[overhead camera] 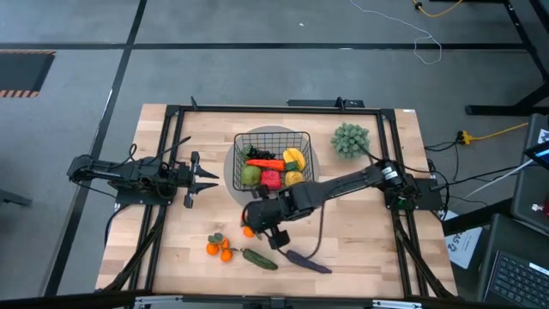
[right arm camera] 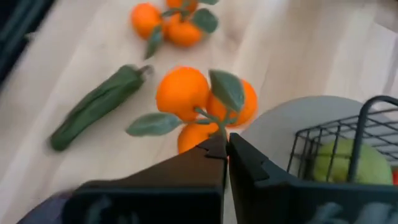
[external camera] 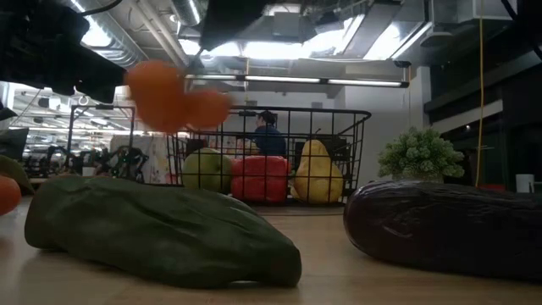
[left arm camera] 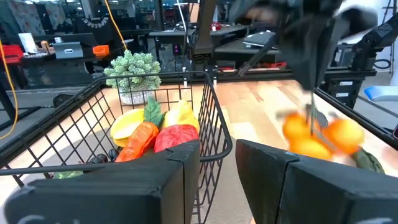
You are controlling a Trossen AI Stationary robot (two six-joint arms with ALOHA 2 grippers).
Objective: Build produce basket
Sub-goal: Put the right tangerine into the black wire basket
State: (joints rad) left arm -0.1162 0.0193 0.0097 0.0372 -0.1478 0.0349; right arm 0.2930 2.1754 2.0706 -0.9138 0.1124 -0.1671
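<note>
The black wire basket (overhead camera: pixel 272 159) stands on a grey round disc (overhead camera: pixel 236 176) and holds a green apple (overhead camera: pixel 250 175), red pepper (overhead camera: pixel 271 178), carrot (overhead camera: pixel 264 163) and yellow fruits (overhead camera: pixel 294 160). My right gripper (overhead camera: pixel 260 225) is shut on a tangerine cluster (right arm camera: pixel 199 99) near the basket's near left corner. A second tangerine cluster (overhead camera: pixel 220 248), a green cucumber (overhead camera: pixel 260 258) and a purple eggplant (overhead camera: pixel 306 262) lie on the table. My left gripper (overhead camera: pixel 204 178) is open and empty, left of the basket. My right gripper pinches the tangerine cluster's green stem (right arm camera: pixel 217 129) between its two fingertips, among the leaves at the top of the cluster. The fingers come from above, slanting from the table's right. The cluster (external camera: pixel 174 97) hangs below the fingers, lifted clear of the table.
A pale-green bushy plant (overhead camera: pixel 350 140) stands right of the basket at the far right. A black frame (overhead camera: pixel 171 129) runs round the tabletop. In the low view the cucumber (external camera: pixel 161 233) and eggplant (external camera: pixel 449 224) lie close to the camera.
</note>
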